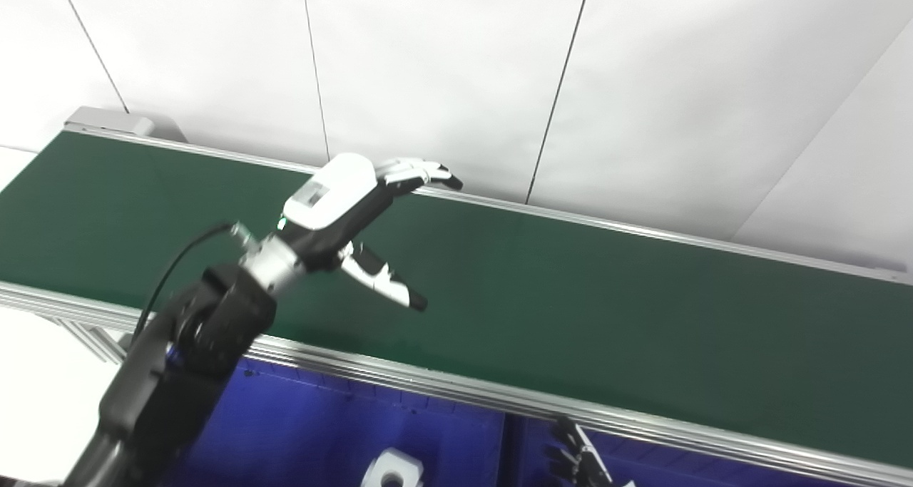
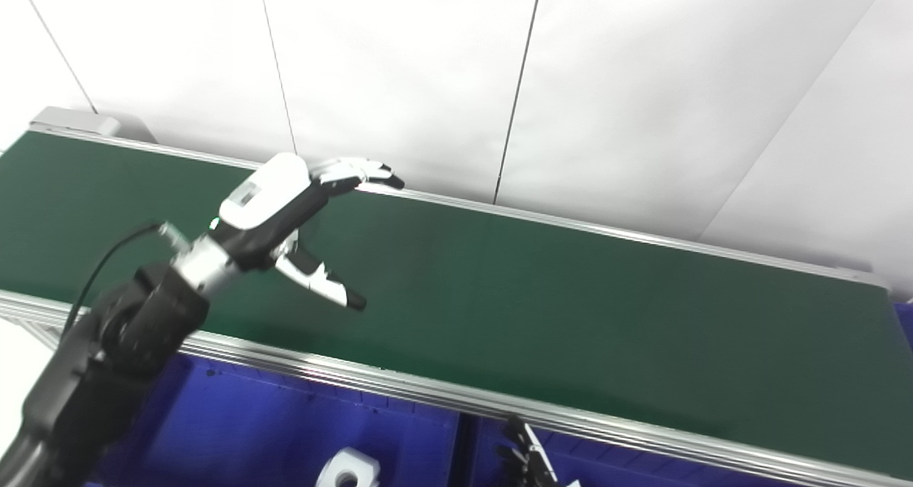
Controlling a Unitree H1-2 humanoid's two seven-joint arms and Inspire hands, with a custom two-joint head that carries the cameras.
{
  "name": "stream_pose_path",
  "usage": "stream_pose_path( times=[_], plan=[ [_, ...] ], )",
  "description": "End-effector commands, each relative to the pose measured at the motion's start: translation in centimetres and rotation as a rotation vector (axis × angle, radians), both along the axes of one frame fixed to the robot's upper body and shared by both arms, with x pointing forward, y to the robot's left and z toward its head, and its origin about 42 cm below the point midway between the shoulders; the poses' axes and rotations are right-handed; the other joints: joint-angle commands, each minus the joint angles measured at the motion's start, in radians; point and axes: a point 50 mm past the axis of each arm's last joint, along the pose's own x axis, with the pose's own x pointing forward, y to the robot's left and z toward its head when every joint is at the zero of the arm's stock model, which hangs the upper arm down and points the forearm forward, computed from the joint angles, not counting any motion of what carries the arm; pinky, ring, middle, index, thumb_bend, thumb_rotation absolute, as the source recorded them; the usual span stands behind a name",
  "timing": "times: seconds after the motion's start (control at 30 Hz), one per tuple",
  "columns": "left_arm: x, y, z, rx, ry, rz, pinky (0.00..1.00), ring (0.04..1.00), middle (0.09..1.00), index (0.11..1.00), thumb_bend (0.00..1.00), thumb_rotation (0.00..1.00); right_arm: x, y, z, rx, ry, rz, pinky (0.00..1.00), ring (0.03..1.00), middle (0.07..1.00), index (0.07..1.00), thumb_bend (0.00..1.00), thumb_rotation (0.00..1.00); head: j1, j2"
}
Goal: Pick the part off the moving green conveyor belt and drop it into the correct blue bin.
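My left hand (image 1: 342, 209) hovers over the green belt (image 1: 570, 294), fingers spread from the thumb, holding nothing. Below my wrist, a white part (image 1: 391, 469) lies in the blue bin (image 1: 299, 423). My right hand (image 1: 579, 462) barely shows; I cannot tell its state.

Bright even light, overexposed white wall (image 1: 456, 59), slight blur, tilted pics.
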Motion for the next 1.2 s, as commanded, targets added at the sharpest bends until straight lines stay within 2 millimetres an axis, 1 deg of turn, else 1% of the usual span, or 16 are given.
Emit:
stream_pose_path(
  times=[0.0,0.03,0.13,0.2,0.33,0.47,0.6,0.63,0.77,0.87,0.93,1.1,1.17],
  plan=[
    [1.7,0.5,1.8,0.038,-0.044,0.010,0.68,0.835,0.840,0.786,1.00,0.25,0.3,-0.3,1.0,0.019,-0.076,0.003,0.81,0.852,0.908,0.949,0.90,0.99,0.005,0.001],
    [2.0,0.7,1.8,0.046,-0.040,0.016,0.66,0.832,0.840,0.787,1.00,0.24,0.3,-0.3,1.0,0.020,-0.075,0.003,0.81,0.853,0.908,0.950,0.90,0.99,0.005,0.001],
    [4.0,2.1,1.4,0.081,-0.008,0.062,0.63,0.801,0.836,0.792,1.00,0.24,0.3,-0.4,1.0,0.018,-0.074,0.005,0.82,0.856,0.907,0.953,0.90,0.99,0.006,-0.002],
    [4.9,2.7,1.1,0.098,0.008,0.095,0.61,0.778,0.829,0.789,1.00,0.25,0.3,-0.5,1.0,0.019,-0.073,0.006,0.82,0.856,0.906,0.953,0.91,0.99,0.008,-0.003],
    [6.1,3.3,0.4,0.134,0.013,0.141,0.56,0.741,0.805,0.783,1.00,0.26,0.3,-0.7,1.0,0.016,-0.072,0.007,0.81,0.848,0.904,0.951,0.90,0.99,0.011,-0.002],
    [7.3,3.6,-0.5,0.172,0.044,0.179,0.59,0.758,0.810,0.786,1.00,0.27,0.2,-0.8,1.1,0.012,-0.073,0.012,0.81,0.848,0.903,0.954,0.91,1.00,0.010,0.000],
    [8.2,3.5,-1.2,0.210,0.096,0.202,0.61,0.778,0.821,0.795,1.00,0.29,0.1,-0.8,1.0,0.019,-0.069,0.014,0.81,0.845,0.903,0.955,0.91,0.99,0.012,0.004],
    [8.4,3.4,-1.4,0.224,0.114,0.205,0.61,0.789,0.831,0.807,1.00,0.31,0.1,-0.8,1.0,0.022,-0.068,0.015,0.81,0.846,0.912,0.955,0.90,0.99,0.012,0.004],
    [9.5,3.3,-2.0,0.259,0.156,0.204,0.59,0.781,0.826,0.805,1.00,0.32,0.0,-0.7,1.1,0.026,-0.068,0.019,0.81,0.849,0.917,0.957,0.89,0.99,0.012,0.004],
    [10.1,3.2,-2.3,0.282,0.173,0.215,0.60,0.794,0.832,0.805,1.00,0.33,-0.1,-0.6,1.1,0.026,-0.069,0.020,0.81,0.851,0.921,0.958,0.89,0.99,0.010,0.005],
    [10.6,3.1,-2.5,0.272,0.194,0.232,0.62,0.811,0.842,0.808,1.00,0.32,-0.1,-0.6,1.2,0.030,-0.069,0.021,0.81,0.849,0.922,0.958,0.88,0.98,0.006,0.006],
    [11.3,2.5,-3.3,0.230,0.202,0.263,0.64,0.827,0.855,0.817,1.00,0.32,-0.2,-0.4,1.3,0.033,-0.072,0.022,0.80,0.842,0.916,0.958,0.88,0.99,-0.002,0.006],
    [11.4,2.2,-3.8,0.224,0.195,0.267,0.68,0.844,0.864,0.820,1.00,0.33,-0.2,-0.4,1.4,0.037,-0.074,0.022,0.79,0.835,0.917,0.957,0.87,0.98,-0.005,0.008]
  ],
)
